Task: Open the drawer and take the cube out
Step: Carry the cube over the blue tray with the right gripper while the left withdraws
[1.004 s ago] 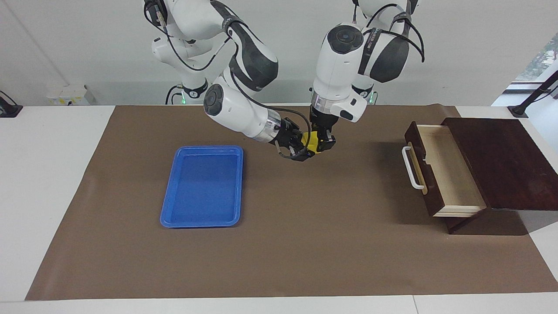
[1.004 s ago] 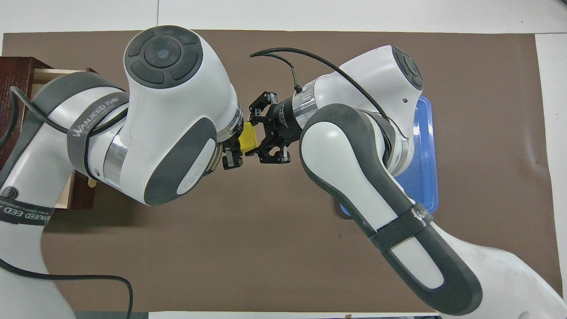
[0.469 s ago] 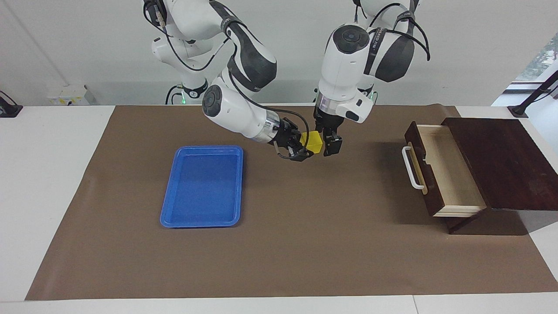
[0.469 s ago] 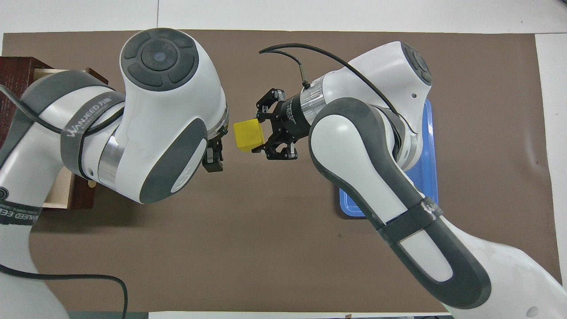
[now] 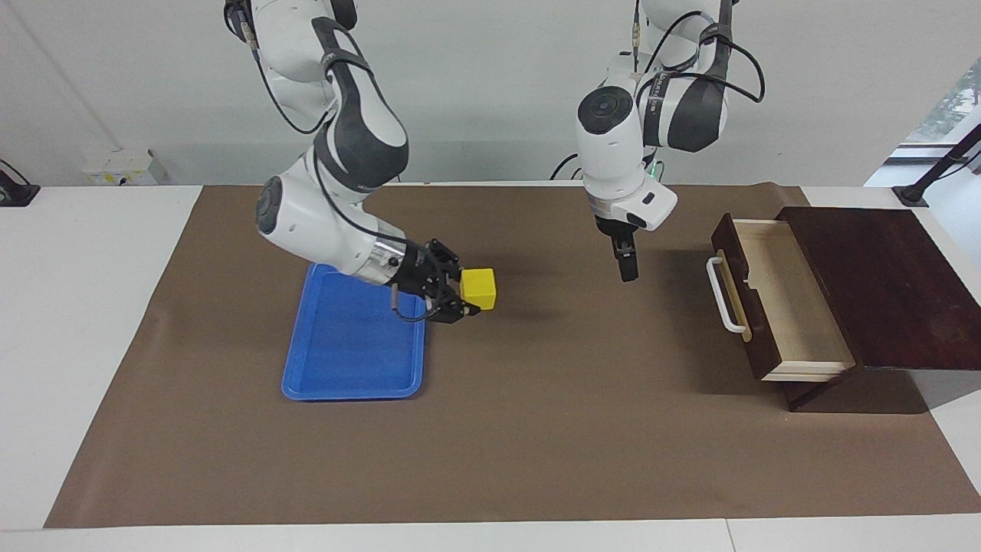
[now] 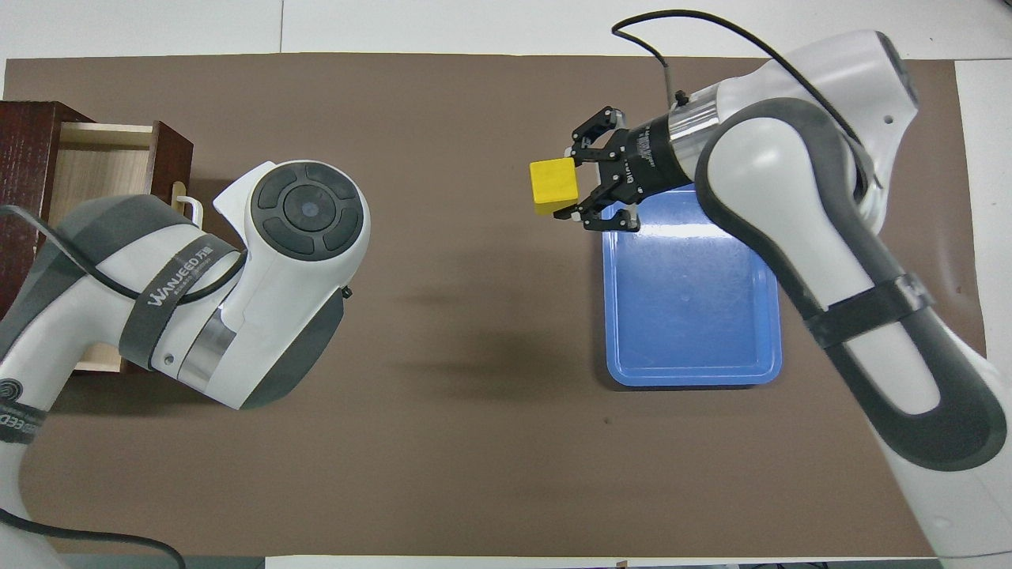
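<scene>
over brown mat (image 5: 536, 429): right gripper (image 5: 469, 295) tilted, clasping cube (image 5: 478, 288); left gripper (image 5: 627, 264) plumb.

Drawer (image 5: 774, 303) showing pale raw-looking wood inside, dark brown stained wood on front, white smooth bar handle (image 5: 724, 295) looking like plastic. Cabinet top (image 5: 889, 284) showing dark wood, slight sheen. Cube (image 5: 479, 288) looking matt yellow, smooth-faced. Tray (image 5: 345, 360) gleaming as glossy blue plastic (light spots showing in overhead view). Brown mat (image 5: 536, 429) lying matt, paper- or cloth-like, faintly creased. Desk (image 5: 84, 307) looking smooth white. Arm shells shining as glossy white plastic.
</scene>
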{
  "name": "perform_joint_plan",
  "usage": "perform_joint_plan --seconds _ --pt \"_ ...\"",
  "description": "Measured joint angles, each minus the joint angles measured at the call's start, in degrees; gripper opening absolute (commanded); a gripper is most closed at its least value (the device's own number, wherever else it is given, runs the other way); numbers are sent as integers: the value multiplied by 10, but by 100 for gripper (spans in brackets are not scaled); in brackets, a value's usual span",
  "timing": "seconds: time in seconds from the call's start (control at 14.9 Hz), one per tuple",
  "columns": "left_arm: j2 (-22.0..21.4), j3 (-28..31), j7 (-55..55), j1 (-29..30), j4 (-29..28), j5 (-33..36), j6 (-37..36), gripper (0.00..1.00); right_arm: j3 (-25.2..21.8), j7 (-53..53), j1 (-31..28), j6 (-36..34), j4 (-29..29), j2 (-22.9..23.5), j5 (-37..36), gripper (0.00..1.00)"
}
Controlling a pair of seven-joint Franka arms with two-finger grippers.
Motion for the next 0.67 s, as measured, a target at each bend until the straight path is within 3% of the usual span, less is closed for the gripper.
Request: perform_joint_plan --seconds 0.33,0.67 --pt "-18 1 18 52 -86 114 60 100 -4 -107 -54 3 -63 6 -1 0" --pt "-25 2 94 123 -103 157 117 100 -5 -179 -92 37 -103 39 0 0"
